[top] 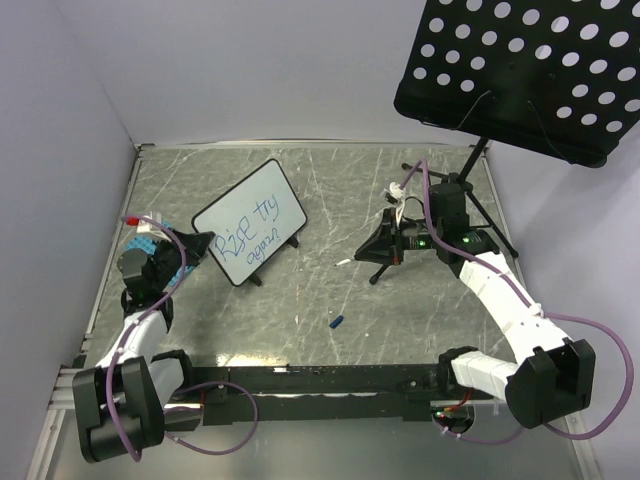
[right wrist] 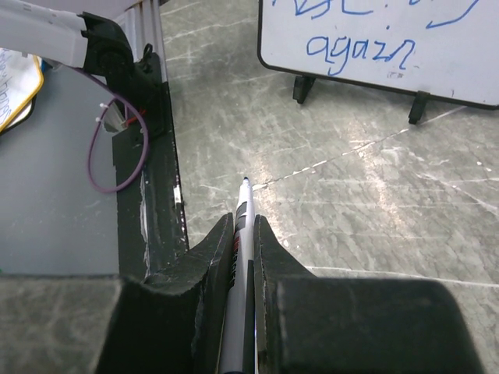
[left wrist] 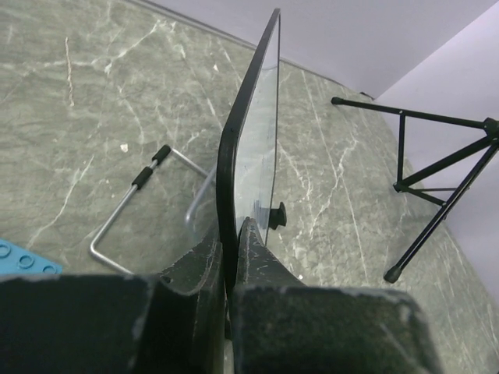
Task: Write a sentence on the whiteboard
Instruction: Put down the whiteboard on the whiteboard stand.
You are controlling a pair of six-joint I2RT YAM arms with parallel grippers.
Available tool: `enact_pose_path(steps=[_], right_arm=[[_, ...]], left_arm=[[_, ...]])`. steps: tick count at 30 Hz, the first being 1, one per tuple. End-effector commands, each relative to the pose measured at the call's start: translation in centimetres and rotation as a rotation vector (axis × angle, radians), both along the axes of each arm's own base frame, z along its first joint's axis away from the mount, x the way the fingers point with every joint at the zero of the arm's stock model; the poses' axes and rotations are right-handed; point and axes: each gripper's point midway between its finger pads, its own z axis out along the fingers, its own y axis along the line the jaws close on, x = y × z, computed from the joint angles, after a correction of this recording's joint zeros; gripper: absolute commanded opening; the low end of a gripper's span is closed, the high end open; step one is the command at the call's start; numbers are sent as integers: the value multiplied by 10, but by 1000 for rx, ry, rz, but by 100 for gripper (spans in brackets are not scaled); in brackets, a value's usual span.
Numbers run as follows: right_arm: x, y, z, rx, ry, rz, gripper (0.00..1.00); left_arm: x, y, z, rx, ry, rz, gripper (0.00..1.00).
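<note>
The whiteboard [top: 262,215] stands tilted on its small black feet at the table's left middle. The sentence [top: 248,235] is on it in blue handwriting, two lines reading roughly "Rise try again". My left gripper [top: 197,243] is shut on the whiteboard's left frame edge; the left wrist view shows the whiteboard [left wrist: 248,148] edge-on, pinched in my left gripper [left wrist: 228,249]. My right gripper [top: 378,250] is to the right of the board, clear of it, shut on a white marker [right wrist: 244,210] with its tip bare. The right wrist view shows the whiteboard [right wrist: 437,47] and "again" of the sentence [right wrist: 357,51] ahead.
A blue studded plate [top: 150,245] lies under the left arm. A black perforated music-stand tray [top: 530,70] overhangs the back right, its tripod legs [left wrist: 437,179] on the table. A small blue cap [top: 338,322] lies near the front. A black rail [top: 320,380] runs along the near edge.
</note>
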Motion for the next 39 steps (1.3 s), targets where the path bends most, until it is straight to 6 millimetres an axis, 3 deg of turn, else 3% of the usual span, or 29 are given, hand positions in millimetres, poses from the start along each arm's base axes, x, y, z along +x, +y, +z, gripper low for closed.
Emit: enact_pose_path(steps=[1, 9, 18, 24, 27, 39], right_arm=[[-4, -2, 14, 38, -55, 21, 0], [-4, -5, 16, 47, -50, 15, 0], [-4, -7, 18, 57, -53, 16, 0], [-3, -7, 17, 59, -45, 19, 0], [-5, -8, 20, 64, -49, 15, 0], [-4, -13, 25, 81, -56, 7, 0]], left_arm=[[15, 33, -18, 197, -3, 90, 1], [18, 36, -42, 249, 84, 59, 3], [13, 56, -56, 314, 115, 175, 3], [9, 50, -73, 342, 167, 165, 6], [9, 43, -78, 342, 182, 135, 9], [6, 56, -87, 368, 249, 192, 24]])
